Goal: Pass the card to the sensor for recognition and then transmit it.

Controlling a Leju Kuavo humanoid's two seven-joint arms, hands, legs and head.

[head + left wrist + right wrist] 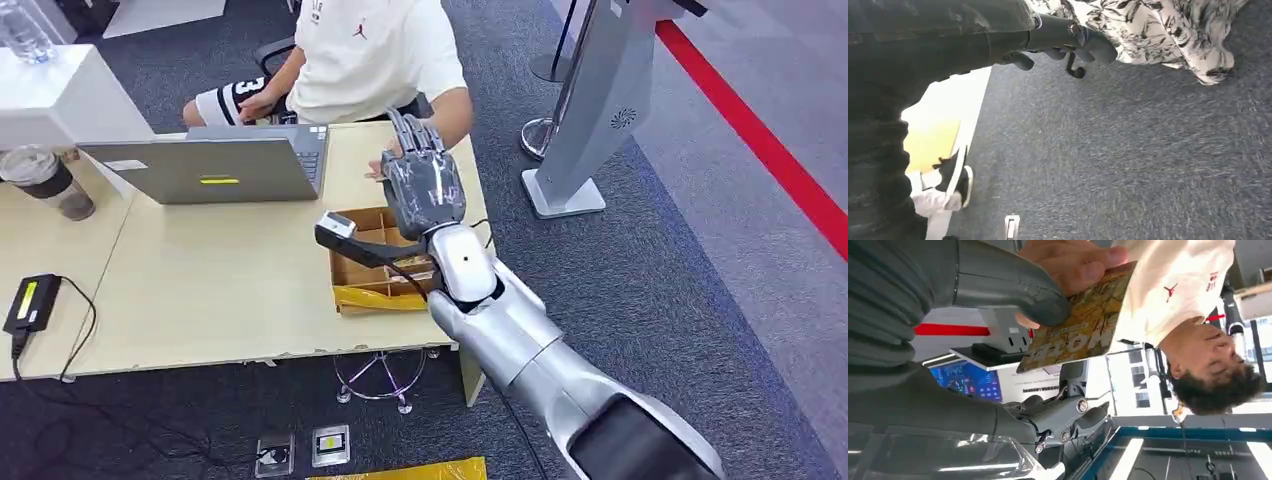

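One card (1082, 320); one laptop (215, 165); one cardboard box (372, 262); one cup (47, 181); one person (372, 55); one robot hand (425, 180); one tabletop (200, 290).

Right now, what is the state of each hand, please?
Left hand: open, holding nothing.
Right hand: thumb against a yellow-brown printed card; a person's hand also grips it.

card (1083, 320): mottled yellow-brown, likely printed | person's shirt (375, 50): white, red logo | table (210, 270): pale beige
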